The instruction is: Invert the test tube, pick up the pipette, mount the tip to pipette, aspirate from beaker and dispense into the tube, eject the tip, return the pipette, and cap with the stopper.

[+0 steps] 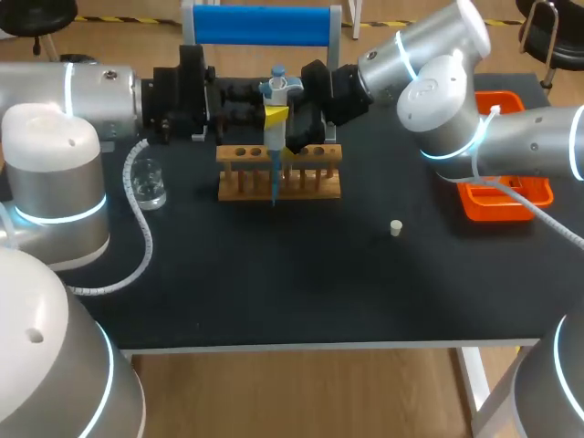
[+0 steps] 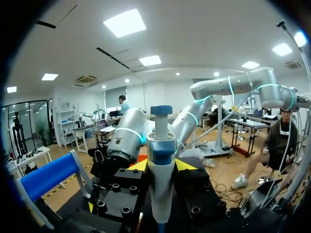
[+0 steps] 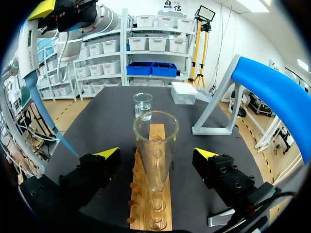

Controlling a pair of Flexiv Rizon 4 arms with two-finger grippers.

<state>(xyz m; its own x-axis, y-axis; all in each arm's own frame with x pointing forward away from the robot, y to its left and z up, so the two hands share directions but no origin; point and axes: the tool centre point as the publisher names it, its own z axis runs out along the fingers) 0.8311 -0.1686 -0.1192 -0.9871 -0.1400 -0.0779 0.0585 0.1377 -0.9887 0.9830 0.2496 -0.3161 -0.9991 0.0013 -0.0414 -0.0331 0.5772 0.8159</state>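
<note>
My left gripper [image 1: 276, 117] [image 2: 161, 165] is shut on the white and blue pipette [image 1: 276, 89] [image 2: 161, 160], held upright over the wooden rack [image 1: 278, 173] [image 3: 150, 208]. Its long blue tip [image 1: 274, 182] [image 3: 46, 114] hangs down beside the rack, outside the tube. A clear test tube [image 3: 155, 150] stands mouth up in the rack. My right gripper [image 1: 301, 141] [image 3: 156, 154] is open, with one finger on each side of the tube and neither touching it. The glass beaker [image 1: 148, 182] [image 3: 142, 104] stands left of the rack. A small white stopper [image 1: 396, 228] lies on the mat to the right.
An orange tray [image 1: 506, 196] sits at the table's right edge under my right arm. A blue-topped stand [image 1: 260, 26] [image 3: 272, 92] is behind the rack, with a clear box [image 3: 184, 92] beside it. Bare black mat lies in front of the rack.
</note>
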